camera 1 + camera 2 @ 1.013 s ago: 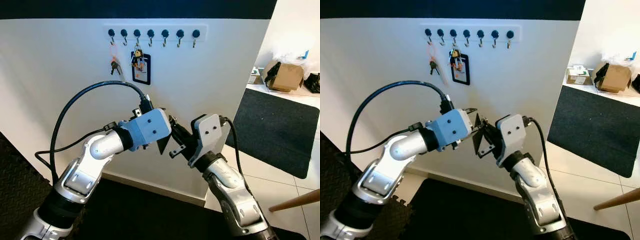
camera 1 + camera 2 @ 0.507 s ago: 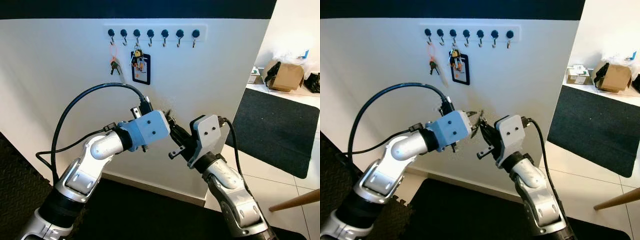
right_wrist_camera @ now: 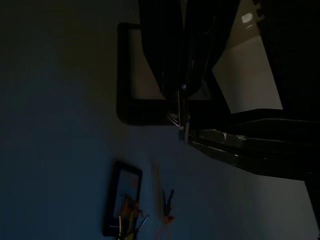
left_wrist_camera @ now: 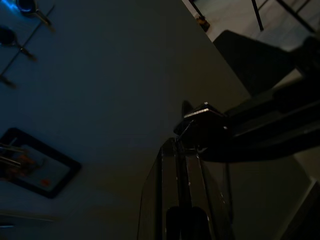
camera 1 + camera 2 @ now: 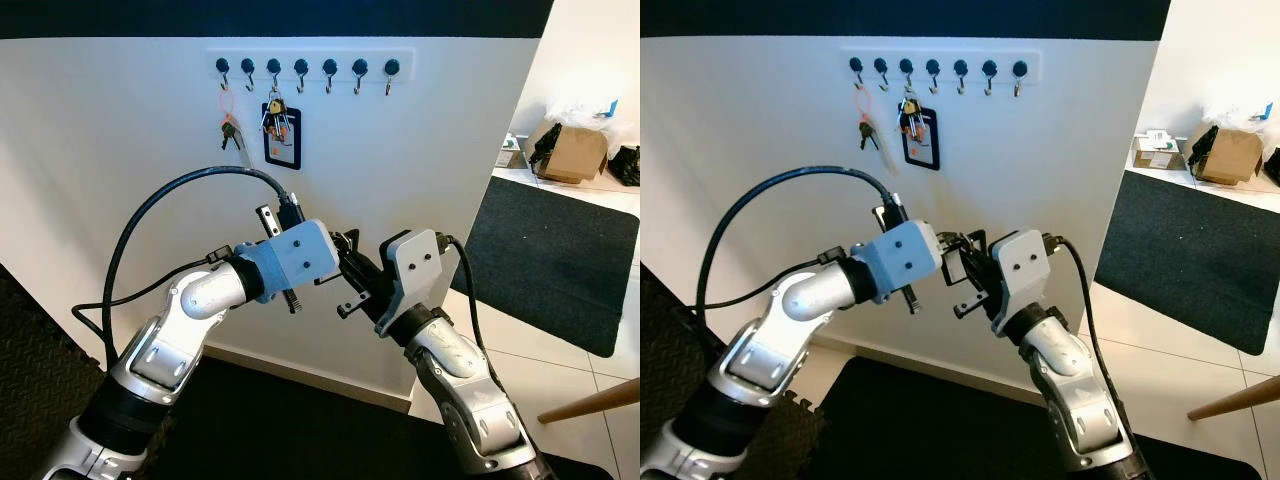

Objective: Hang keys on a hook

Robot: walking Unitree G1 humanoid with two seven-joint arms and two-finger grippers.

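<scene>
My two grippers meet in front of a white wall, below a white hook rack point(image 5: 310, 65) with several black hooks. My right gripper holds a black-framed key tag point(image 5: 956, 266), whose pale face is turned towards me. My right gripper point(image 5: 966, 275) is shut, with its fingertips on a small metal piece. In the left wrist view my shut fingers point(image 4: 182, 170) point at a small metal piece point(image 4: 200, 112) by the right gripper's fingers. The first hook holds keys on an orange loop point(image 5: 229, 125). The third holds a key bunch with a black card holder point(image 5: 281, 130).
Hooks right of the hung bunch are bare, such as one point(image 5: 330, 70). A black cable point(image 5: 180, 190) loops over my left arm. A dark mat point(image 5: 560, 260) and a cardboard box point(image 5: 570, 150) lie to the right. Black foam matting point(image 5: 260, 420) lies below, and a wooden pole point(image 5: 600, 400) crosses low right.
My left wrist has rolled and the tag has turned from a dark edge-on shape to show its pale face. Both arms have stayed in about the same place.
</scene>
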